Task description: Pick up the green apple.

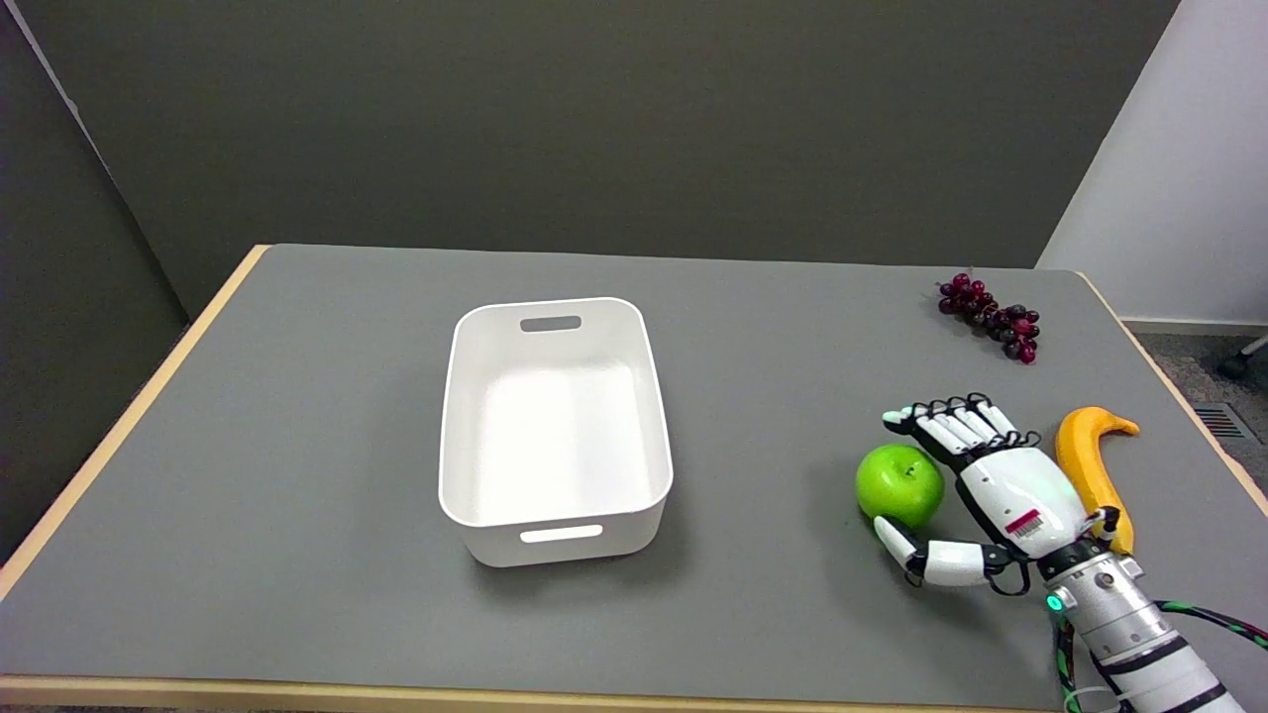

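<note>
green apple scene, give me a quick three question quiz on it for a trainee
1. True or false: the right hand already holds the green apple clear of the table.
2. Which fruit lies just beyond the hand, on the side away from the apple?
A. banana
B. grapes
C. orange
3. Fill in: the white bin holds ____.

Key
1. False: the apple sits on the table, with the open fingers and thumb on either side of it.
2. A
3. nothing
</note>
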Robot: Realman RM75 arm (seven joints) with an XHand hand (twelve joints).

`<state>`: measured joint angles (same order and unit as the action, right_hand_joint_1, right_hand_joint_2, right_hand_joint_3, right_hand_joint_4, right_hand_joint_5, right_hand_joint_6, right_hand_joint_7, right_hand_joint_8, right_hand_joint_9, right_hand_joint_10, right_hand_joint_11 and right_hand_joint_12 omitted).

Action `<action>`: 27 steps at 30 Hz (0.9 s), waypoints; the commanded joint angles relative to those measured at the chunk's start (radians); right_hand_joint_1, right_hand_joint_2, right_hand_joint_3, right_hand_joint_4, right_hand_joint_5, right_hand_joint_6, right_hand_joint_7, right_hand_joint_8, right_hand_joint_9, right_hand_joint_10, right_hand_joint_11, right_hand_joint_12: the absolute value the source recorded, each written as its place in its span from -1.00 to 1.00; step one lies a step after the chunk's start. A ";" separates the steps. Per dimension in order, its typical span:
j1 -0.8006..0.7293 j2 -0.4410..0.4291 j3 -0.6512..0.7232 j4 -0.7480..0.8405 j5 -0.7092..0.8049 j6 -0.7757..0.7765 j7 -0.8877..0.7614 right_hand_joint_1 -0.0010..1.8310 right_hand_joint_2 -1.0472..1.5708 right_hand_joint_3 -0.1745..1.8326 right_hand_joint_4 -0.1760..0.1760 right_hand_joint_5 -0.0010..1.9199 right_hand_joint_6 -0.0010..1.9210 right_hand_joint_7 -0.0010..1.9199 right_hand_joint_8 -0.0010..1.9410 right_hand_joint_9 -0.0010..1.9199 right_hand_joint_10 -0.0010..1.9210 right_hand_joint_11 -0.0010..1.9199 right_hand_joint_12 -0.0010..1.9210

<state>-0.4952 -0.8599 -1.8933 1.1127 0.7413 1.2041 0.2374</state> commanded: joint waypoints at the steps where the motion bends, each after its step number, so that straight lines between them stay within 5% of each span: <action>1: 0.062 -0.009 -0.042 -0.030 0.005 -0.083 -0.005 -0.48 0.27 0.00 0.09 -0.72 -0.51 -0.65 -0.61 -0.80 -0.14 -1.00 0.25; 6: 0.072 -0.021 -0.042 -0.042 -0.022 -0.061 -0.012 -0.42 0.31 0.05 -0.07 -0.58 -0.22 -0.45 -0.36 -0.59 0.04 -0.85 0.37; 7: 0.076 -0.021 -0.042 -0.048 -0.031 -0.053 -0.012 -0.35 0.37 0.01 -0.05 -0.51 -0.03 -0.38 -0.24 -0.51 0.09 -0.79 0.42; 9: 0.080 -0.021 -0.042 -0.052 -0.046 -0.039 -0.012 0.01 0.67 -0.48 0.13 -0.32 0.60 -0.21 0.08 -0.37 0.28 -0.68 0.58; 11: 0.082 -0.021 -0.042 -0.054 -0.055 -0.030 -0.012 0.03 0.64 -0.42 0.08 -0.29 0.59 -0.17 0.27 -0.28 0.36 -0.61 0.66; 14: 0.087 -0.015 -0.040 -0.047 -0.055 -0.029 -0.012 0.07 0.56 -0.22 -0.24 -0.26 0.63 -0.35 0.94 -0.16 0.84 -0.51 0.92; 18: 0.093 -0.010 -0.033 -0.040 -0.068 0.004 -0.012 0.06 0.53 -0.11 -0.25 -0.26 0.69 -0.66 1.00 -0.30 1.00 -0.84 1.00; 22: 0.089 0.009 -0.005 0.012 -0.069 0.094 -0.012 0.02 0.53 0.00 -0.19 -0.30 0.82 -0.92 1.00 -0.46 1.00 -0.96 1.00; 27: 0.095 0.059 0.020 0.163 -0.085 0.165 -0.012 0.00 0.52 0.04 -0.16 -0.32 0.88 -1.00 1.00 -0.53 1.00 -0.99 1.00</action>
<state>-0.4206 -0.8688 -1.9235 1.0835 0.6951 1.2015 0.2268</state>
